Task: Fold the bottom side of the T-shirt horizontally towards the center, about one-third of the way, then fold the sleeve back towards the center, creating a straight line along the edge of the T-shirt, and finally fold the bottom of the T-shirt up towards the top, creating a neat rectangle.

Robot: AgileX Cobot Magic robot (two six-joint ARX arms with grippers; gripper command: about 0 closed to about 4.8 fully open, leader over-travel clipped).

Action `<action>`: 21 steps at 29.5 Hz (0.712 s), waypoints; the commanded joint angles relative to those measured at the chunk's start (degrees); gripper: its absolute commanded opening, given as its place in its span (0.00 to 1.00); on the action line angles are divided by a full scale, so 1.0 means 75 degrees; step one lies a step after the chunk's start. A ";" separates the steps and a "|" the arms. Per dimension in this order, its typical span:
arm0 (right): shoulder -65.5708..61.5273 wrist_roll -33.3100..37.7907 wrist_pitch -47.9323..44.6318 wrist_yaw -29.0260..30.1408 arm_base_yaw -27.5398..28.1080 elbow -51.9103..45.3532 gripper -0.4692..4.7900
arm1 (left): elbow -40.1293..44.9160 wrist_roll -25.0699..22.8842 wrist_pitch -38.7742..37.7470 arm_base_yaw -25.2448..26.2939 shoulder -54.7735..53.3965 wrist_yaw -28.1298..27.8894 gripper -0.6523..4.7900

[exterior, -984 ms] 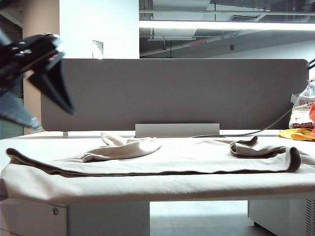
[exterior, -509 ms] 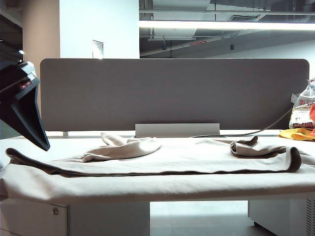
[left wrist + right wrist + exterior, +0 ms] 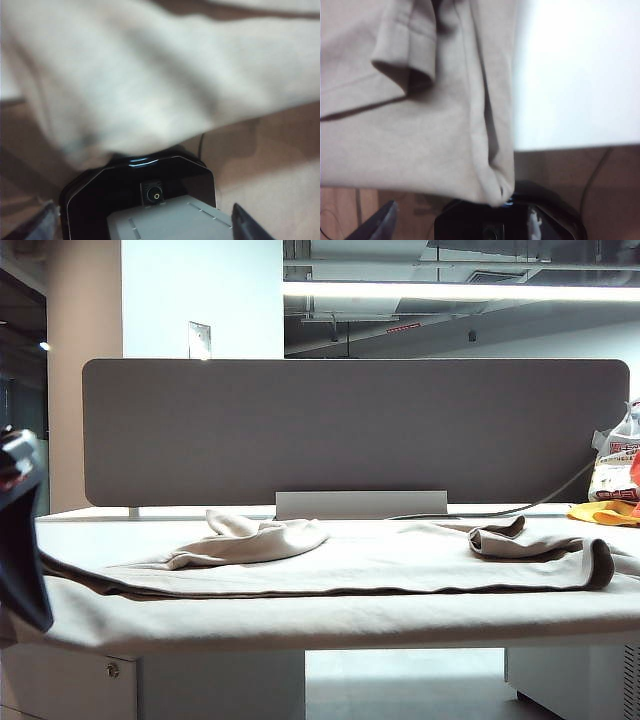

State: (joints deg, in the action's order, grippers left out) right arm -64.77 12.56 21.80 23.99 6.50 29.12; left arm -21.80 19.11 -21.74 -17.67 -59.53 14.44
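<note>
Left claw (image 3: 20, 540) dropped lower, edge-cropped; right claw unseen.

My left gripper (image 3: 22, 540) has sunk from high above the left end of the table (image 3: 150, 525) to its near edge (only a dark finger shows now), drawing further out of the exterior view.

Almost no writing can be read here. The white plastic bag (image 3: 616, 468) at the far right of the table, well apart from the left gripper (image 3: 22, 540) at the opposite edge of the exterior view, carries red printing, but the letters are too small to make out. The T-shirt (image 3: 330, 570) shows no print or label.
</note>
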 commanded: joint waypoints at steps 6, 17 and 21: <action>-0.0082 0.0192 -0.0201 -0.0268 0.0006 0.0041 0.71 | -0.0017 0.0143 0.0653 0.0003 -0.0335 -0.0015 1.00; -0.1166 0.0364 -0.0609 0.0251 -0.0003 0.0041 0.70 | -0.0032 0.0154 0.1282 0.0003 -0.1093 -0.0009 1.00; -0.1349 0.0385 -0.0723 0.0248 -0.0003 0.0041 0.69 | -0.0038 0.0312 0.1507 0.0003 -0.1093 -0.0009 1.00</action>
State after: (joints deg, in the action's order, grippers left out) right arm -74.96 15.25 17.37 25.54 6.52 29.17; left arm -21.89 20.69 -11.68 -17.65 -67.81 14.31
